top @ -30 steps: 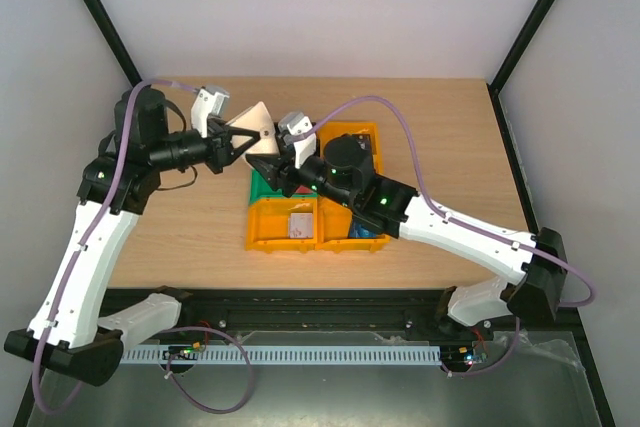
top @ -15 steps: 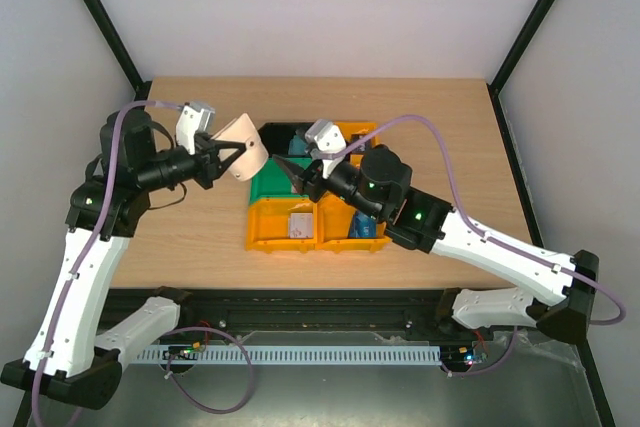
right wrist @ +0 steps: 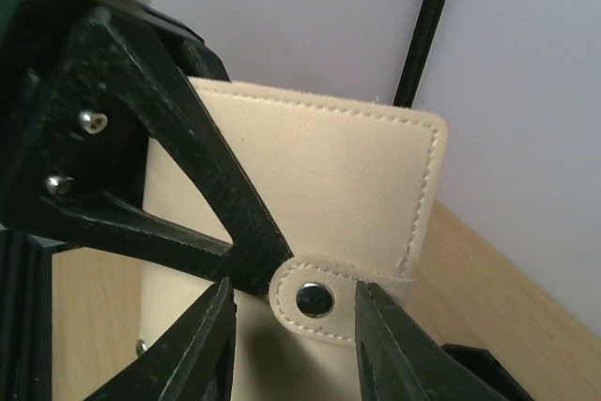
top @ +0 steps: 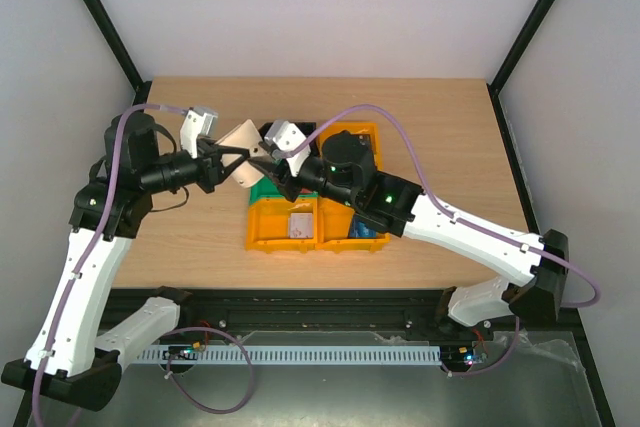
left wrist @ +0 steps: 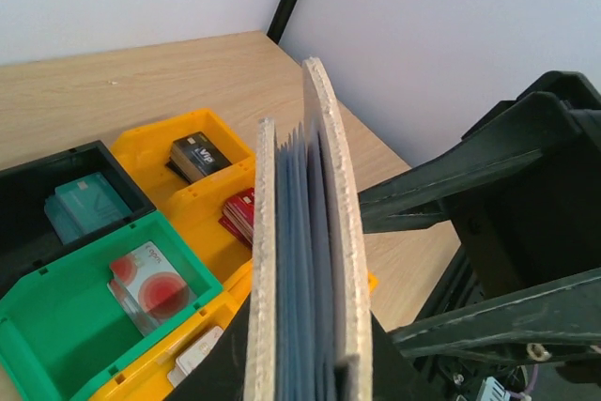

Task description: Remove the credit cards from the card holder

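Observation:
The card holder (top: 240, 144) is held above the table's left-middle by my left gripper (top: 226, 155), which is shut on it. In the left wrist view it (left wrist: 305, 260) stands edge-on, with tan edges and grey-blue pockets; I cannot make out any card in them. In the right wrist view its cream face (right wrist: 319, 166) fills the middle. My right gripper (right wrist: 294, 285) is open, its fingers (right wrist: 202, 345) on either side of the snap tab (right wrist: 315, 300). Credit cards lie in the bins: teal (left wrist: 84, 204), white-red (left wrist: 150, 279), black (left wrist: 197, 152), red (left wrist: 242, 213).
A block of bins stands at mid-table: black (left wrist: 19, 176), green (left wrist: 56, 345) and orange (top: 270, 239) ones. A white-pink card (top: 300, 224) and a blue card (top: 365, 230) lie in the front orange bins. The right arm reaches over the bins.
My right gripper backed away from the holder, then came back to it. My left gripper pulled the holder left and a little lower.

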